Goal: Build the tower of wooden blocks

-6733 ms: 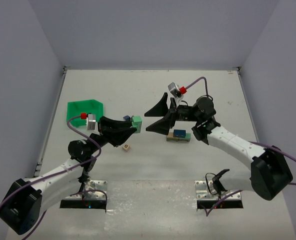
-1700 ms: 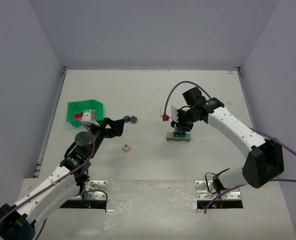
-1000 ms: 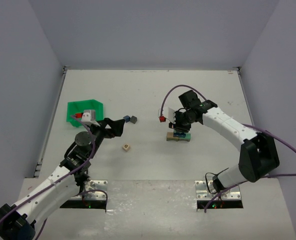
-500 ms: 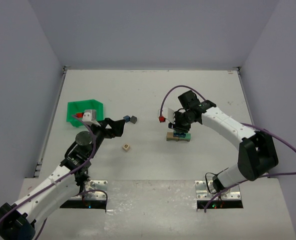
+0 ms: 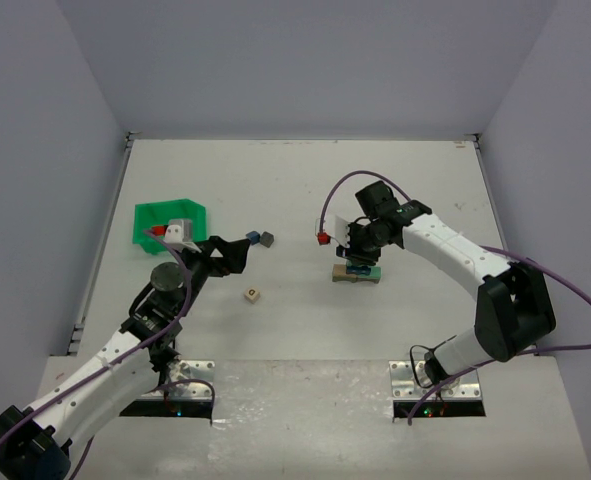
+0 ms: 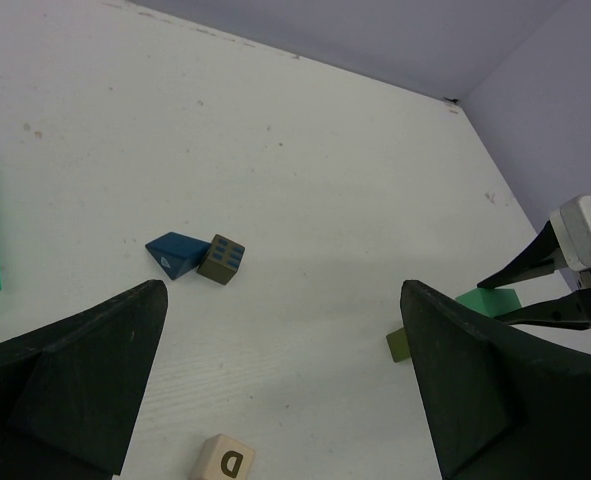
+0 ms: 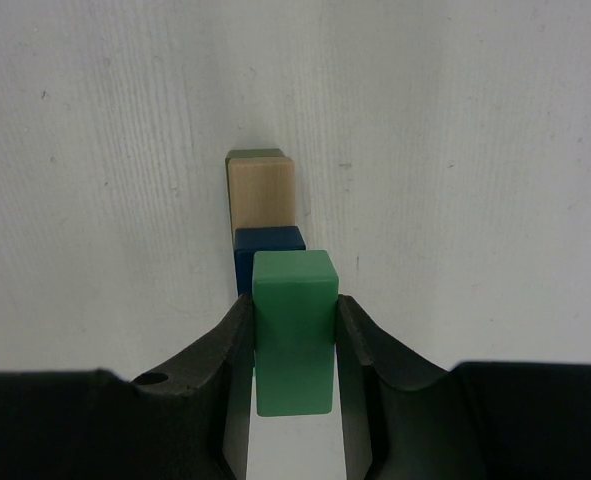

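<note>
The wood block tower (image 5: 356,274) stands mid-table, right of centre: a green bar (image 7: 255,154) and a tan bar (image 7: 261,190) low down, with a blue block (image 7: 270,248) on them. My right gripper (image 5: 358,257) points down over it, shut on a green block (image 7: 293,335) that sits directly above the blue block; whether the two touch I cannot tell. My left gripper (image 6: 283,290) hangs wide open and empty at the left, well away from the tower. Its view catches the green block (image 6: 488,300) and the tan bar's end (image 6: 397,345).
A blue wedge (image 6: 175,252) and an olive cube with blue dots (image 6: 221,258) lie together left of centre (image 5: 260,239). A tan cube marked D (image 5: 252,295) lies nearer the arms. A green plastic bin (image 5: 170,220) stands at the far left.
Since the earliest frame the green block has gone from my left gripper to my right, which now holds it over the tower; the left arm has drawn back. Nothing has moved in the last half second.
</note>
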Robot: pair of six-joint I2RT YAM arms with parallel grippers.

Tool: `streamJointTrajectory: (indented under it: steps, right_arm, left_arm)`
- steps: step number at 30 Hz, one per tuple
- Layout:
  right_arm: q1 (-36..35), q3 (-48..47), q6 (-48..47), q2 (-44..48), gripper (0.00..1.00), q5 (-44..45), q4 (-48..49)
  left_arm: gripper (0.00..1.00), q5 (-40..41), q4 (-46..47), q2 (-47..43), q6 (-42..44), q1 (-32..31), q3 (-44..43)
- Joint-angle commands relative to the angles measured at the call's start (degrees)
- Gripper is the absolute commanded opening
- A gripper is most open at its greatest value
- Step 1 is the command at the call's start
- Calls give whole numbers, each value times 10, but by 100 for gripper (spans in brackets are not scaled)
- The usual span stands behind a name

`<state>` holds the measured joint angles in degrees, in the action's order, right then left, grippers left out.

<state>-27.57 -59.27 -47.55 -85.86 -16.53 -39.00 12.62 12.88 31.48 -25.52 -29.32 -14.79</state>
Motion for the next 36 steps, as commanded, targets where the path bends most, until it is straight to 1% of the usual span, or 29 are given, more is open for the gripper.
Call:
streamJointTrajectory:
  steps: [1, 6, 12, 17, 27, 36]
  right_arm:
    - [-4, -1, 6, 10, 11, -9, 1]
    - [-3, -1, 7, 11, 13, -9, 2]
    - [-3, 1, 7, 13, 17, -5, 2]
    - [-3, 3, 8, 17, 18, -9, 0]
    - [-2, 6, 7, 26, 28, -12, -4]
    - [-2, 9, 7, 25, 31, -8, 5]
  left_arm:
    - [100, -4, 18, -4, 6, -2, -15]
    - [100, 8, 15, -5, 2, -2, -16]
    - [100, 7, 14, -6, 2, -2, -16]
    - [100, 8, 13, -6, 1, -2, -16]
    - [100, 10, 13, -5, -1, -2, -16]
    - [100, 8, 14, -4, 1, -2, -18]
